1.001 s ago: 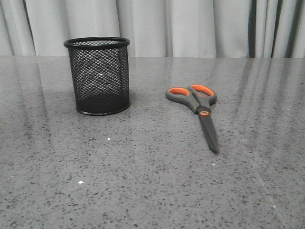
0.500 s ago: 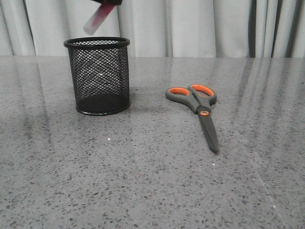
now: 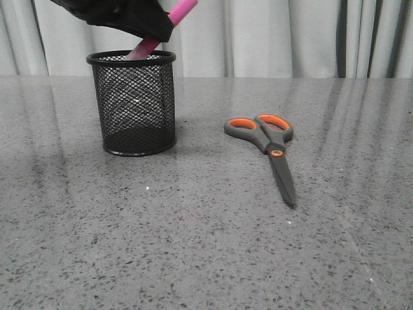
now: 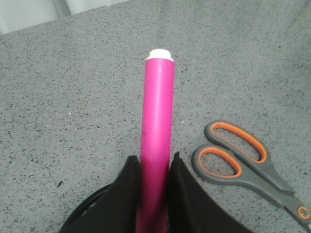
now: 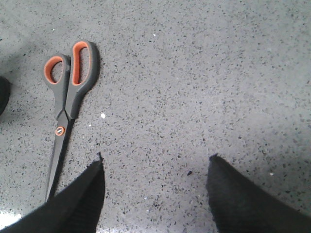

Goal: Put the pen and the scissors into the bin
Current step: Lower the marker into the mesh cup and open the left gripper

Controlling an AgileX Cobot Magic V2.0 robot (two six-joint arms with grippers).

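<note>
1. Front view. My left end effector (image 3: pixel 147 32) hangs over the bin (image 3: pixel 133 103), clenched on the pen (image 3: pixel 161 29). The pen is tilted, its lower tip at the bin's rim, its upper end pointing up toward the right. The bin stands upright toward the counter's (image 3: pixel 193 245) far left. The scissors (image 3: pixel 268 148) lie flat and closed right of the bin, well apart from it, handles toward the far edge, blades toward the near edge.

2. Left wrist view. The fingers (image 4: pixel 124 194) press both sides of the pen (image 4: pixel 156 141) near one end; most of the barrel sticks out past them to the white cap. Judgement: the pen is light, stiff and smooth, so it may slip or swing; a grip nearer mid-barrel would hold steadier. The scissors' handles (image 4: pixel 233 158) show beside it on the counter.

3. Right wrist view. My right end effector (image 5: pixel 155 194) is released, fingers spread wide, holding and touching nothing, above bare counter. The scissors (image 5: pixel 65 107) lie off to one side. Judgement: they are rigid, heavier, low-lying; best taken across the handles near the pivot.
</note>
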